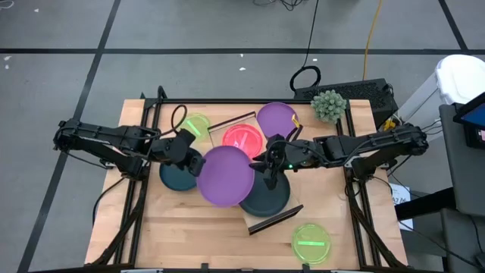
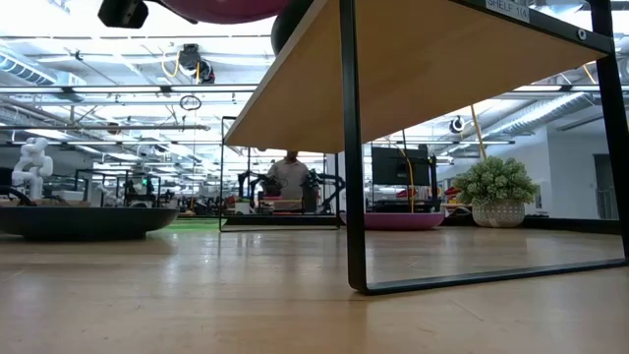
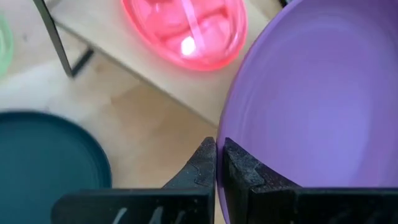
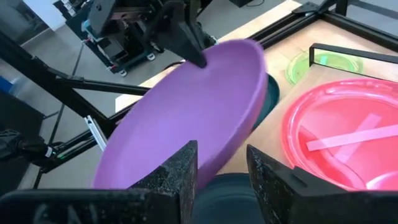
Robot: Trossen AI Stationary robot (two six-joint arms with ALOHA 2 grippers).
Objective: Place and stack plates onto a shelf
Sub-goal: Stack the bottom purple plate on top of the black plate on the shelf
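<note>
My left gripper (image 1: pixel 189 149) is shut on a large purple plate (image 1: pixel 226 176), which hangs over the table between a dark teal plate (image 1: pixel 174 179) on the tabletop and the shelf (image 1: pixel 282 217). On the shelf lie a pink plate (image 1: pixel 242 138) and another dark teal plate (image 1: pixel 267 201). My right gripper (image 4: pixel 221 167) is open above that shelf teal plate (image 4: pixel 231 194), close to the held plate's (image 4: pixel 186 118) edge; I see no touch. A second purple plate (image 1: pixel 276 119) and two green plates (image 1: pixel 195 124) (image 1: pixel 311 243) lie on the tabletop. My left gripper pinches the purple plate's rim (image 3: pixel 225 163) between its two fingers, on the side toward the table's left. The fingers (image 4: pixel 186 38) come at it slanting down from the left. The plate is lifted clear and tilted, its far side reaching over the shelf.
A potted plant (image 1: pixel 329 105) stands at the table's far right corner, beside a dark computer case. The shelf's dark leg (image 2: pixel 352 157) stands on the tabletop near the low camera. A person (image 2: pixel 290 177) is far off in the room behind.
</note>
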